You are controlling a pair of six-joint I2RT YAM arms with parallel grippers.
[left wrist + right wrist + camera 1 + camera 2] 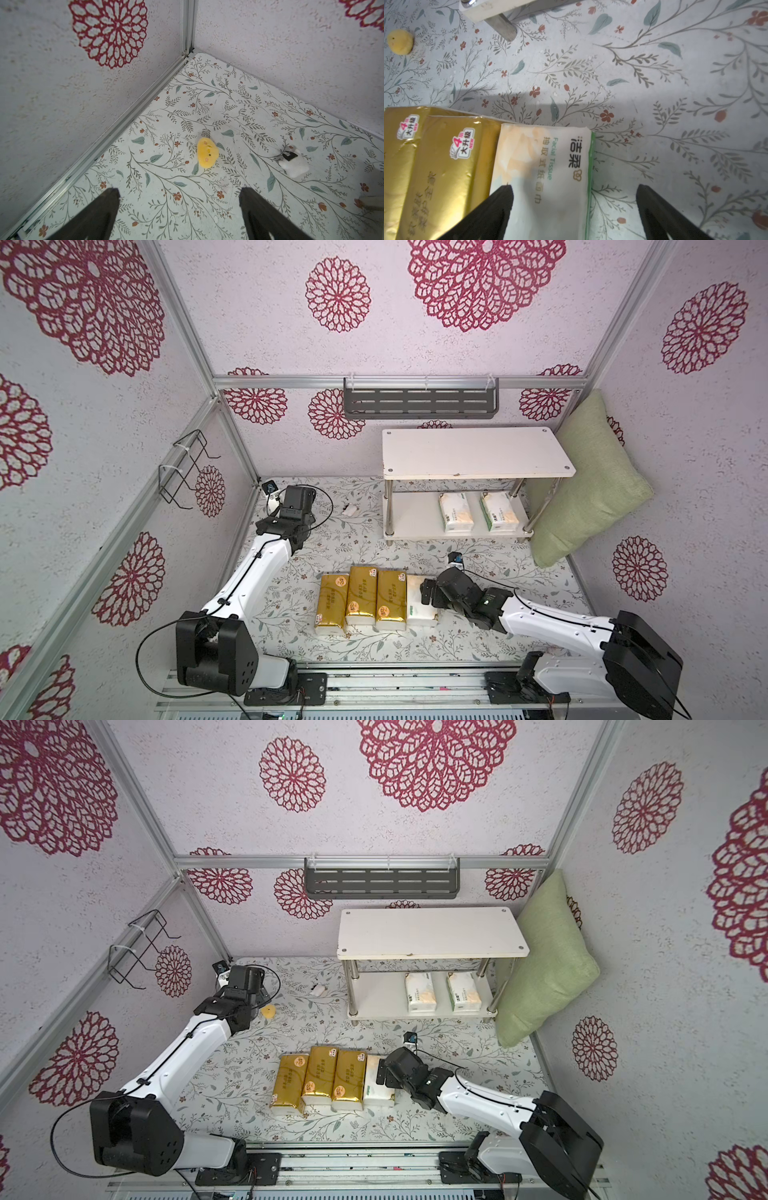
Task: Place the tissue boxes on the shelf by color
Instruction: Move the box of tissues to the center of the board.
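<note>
White tissue pack (546, 176), on the table (478, 639) touching the gold packs (361, 595) — half hidden in both top views, cut off at the wrist view's edge — lies partly under the wide-spread fingers of the right gripper (574, 188).

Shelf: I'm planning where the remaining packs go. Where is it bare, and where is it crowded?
The top board is wholly bare. On the lower board, the stretch between the left legs and the two white packs is free. Its right half is crowded: both packs sit there side by side.
</note>
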